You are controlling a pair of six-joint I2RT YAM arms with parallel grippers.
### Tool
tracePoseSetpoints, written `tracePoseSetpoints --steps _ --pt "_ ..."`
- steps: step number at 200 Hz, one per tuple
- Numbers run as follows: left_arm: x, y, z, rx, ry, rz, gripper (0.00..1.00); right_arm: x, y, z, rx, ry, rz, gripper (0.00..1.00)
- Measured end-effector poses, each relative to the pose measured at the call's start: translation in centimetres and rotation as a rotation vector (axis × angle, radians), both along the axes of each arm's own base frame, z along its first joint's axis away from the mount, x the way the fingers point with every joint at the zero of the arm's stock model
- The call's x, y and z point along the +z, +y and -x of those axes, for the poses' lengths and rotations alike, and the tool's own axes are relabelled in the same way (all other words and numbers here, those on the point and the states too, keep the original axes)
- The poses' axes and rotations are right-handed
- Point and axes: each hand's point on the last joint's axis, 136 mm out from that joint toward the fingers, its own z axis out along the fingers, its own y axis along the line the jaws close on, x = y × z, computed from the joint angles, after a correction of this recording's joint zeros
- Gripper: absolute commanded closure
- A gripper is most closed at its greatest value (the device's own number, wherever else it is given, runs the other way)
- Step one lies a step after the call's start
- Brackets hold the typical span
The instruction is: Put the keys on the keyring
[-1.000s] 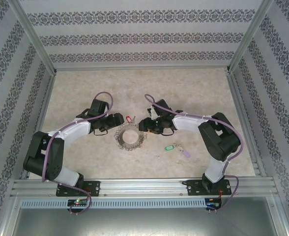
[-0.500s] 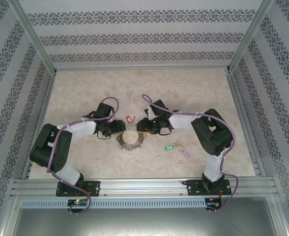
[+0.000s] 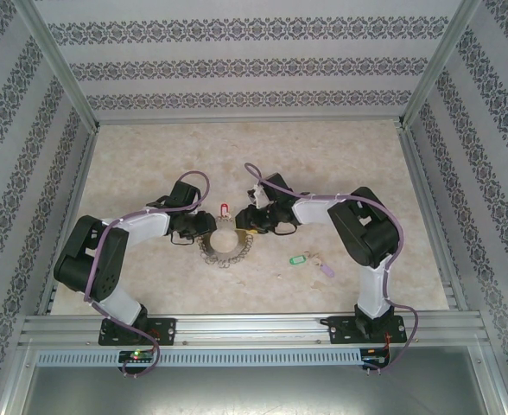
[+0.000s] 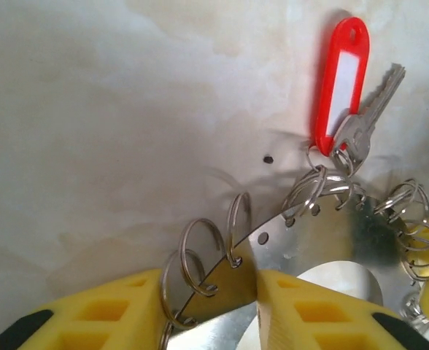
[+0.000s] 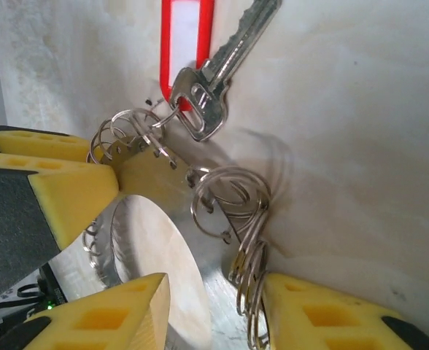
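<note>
1. Where the two tools meet over the table (image 3: 150, 156), we see the keyring (image 3: 228, 258) lying flat between them, the left tool (image 3: 204, 228) at its one side and the right tool (image 3: 247, 223) at the opposite side.
2. From the left wrist, the left tool (image 4: 211, 292) has its yellow fingers (image 4: 120, 310) apart, astride the band of the keyring (image 4: 309, 233). One finger is outside the rim against the wire loops (image 4: 200, 251), and the other is at the edge of the central hole. We cannot tell whether they press on the metal.
3. From the right wrist, the right tool (image 5: 218, 306) likewise straddles the keyring (image 5: 138, 179), with one finger over the hole and one outside a bunch of wire loops (image 5: 229, 200). Its fingers stand apart, and we cannot tell whether they grip.
4. The red-tagged key (image 4: 342, 80) lies just beyond both tools' fingertips, touching the far rim. Its head sits among the wire loops there (image 5: 200, 102).
5. The green-tagged key (image 3: 300, 258) and the lilac-tagged key (image 3: 327, 269) lie together on the table, behind the right tool and beside its forearm, well apart from the keyring.
</note>
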Motion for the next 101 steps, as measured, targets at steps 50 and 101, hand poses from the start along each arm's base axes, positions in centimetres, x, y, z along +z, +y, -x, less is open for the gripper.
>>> tracePoseSetpoints --steps 50,101 --pt "-0.10 0.20 -0.07 0.006 -0.002 -0.011 0.70 -0.34 -0.02 -0.08 0.013 0.002 -0.010 0.78" --pt "0.01 0.45 -0.22 0.018 -0.017 -0.014 0.88 -0.58 -0.53 -0.54 -0.021 0.037 -0.059 0.79"
